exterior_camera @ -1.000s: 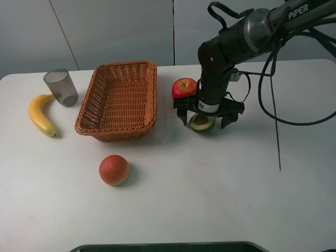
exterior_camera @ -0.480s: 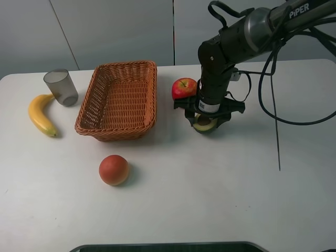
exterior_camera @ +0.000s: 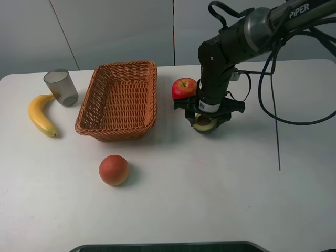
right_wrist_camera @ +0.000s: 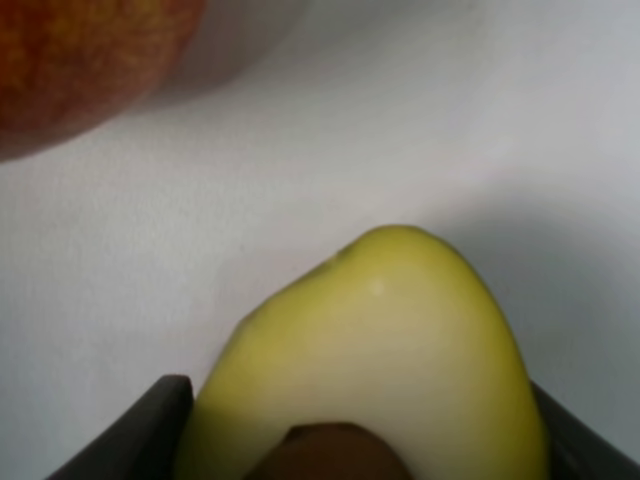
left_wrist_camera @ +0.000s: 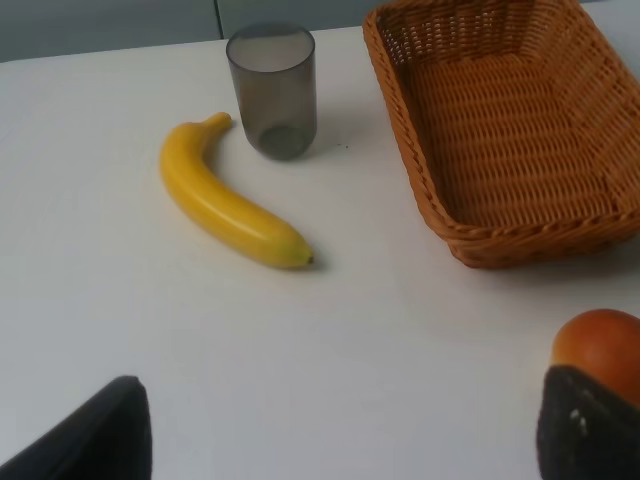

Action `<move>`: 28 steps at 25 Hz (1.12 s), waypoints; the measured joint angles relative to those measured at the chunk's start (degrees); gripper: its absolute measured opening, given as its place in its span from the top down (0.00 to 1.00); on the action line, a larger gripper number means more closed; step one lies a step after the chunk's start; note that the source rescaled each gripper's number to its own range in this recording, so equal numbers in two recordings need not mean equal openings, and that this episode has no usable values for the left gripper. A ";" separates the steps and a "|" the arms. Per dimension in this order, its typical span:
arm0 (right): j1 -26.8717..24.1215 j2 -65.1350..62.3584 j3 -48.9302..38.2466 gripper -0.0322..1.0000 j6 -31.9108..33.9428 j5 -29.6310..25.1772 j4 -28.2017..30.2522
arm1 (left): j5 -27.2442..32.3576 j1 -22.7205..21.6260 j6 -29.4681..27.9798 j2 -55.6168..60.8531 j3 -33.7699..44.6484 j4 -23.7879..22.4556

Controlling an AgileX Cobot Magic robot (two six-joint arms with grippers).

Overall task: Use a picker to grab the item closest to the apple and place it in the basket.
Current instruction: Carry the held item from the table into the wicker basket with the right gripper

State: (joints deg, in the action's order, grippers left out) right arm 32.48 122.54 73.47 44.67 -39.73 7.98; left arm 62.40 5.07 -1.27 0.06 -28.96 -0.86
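Pointing straight down, the right gripper [exterior_camera: 208,124] is clamped on the avocado [right_wrist_camera: 380,350] beside the apple [exterior_camera: 184,87], with the basket [exterior_camera: 155,92] rim near.

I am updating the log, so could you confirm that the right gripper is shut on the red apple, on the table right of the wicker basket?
Not quite: the right gripper is shut on the avocado half, not the red apple, which stands free beside it, as the exterior high view shows. The rest holds: it is on the table, right of the wicker basket.
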 joint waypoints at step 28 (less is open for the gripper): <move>9.91 -17.89 7.85 0.95 -29.79 -17.91 -8.88 | 0.00 0.00 0.10 0.00 0.00 0.00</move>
State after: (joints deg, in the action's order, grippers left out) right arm 42.39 104.64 81.32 14.88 -57.64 -0.90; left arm 62.40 5.07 -1.17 0.06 -28.96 -0.86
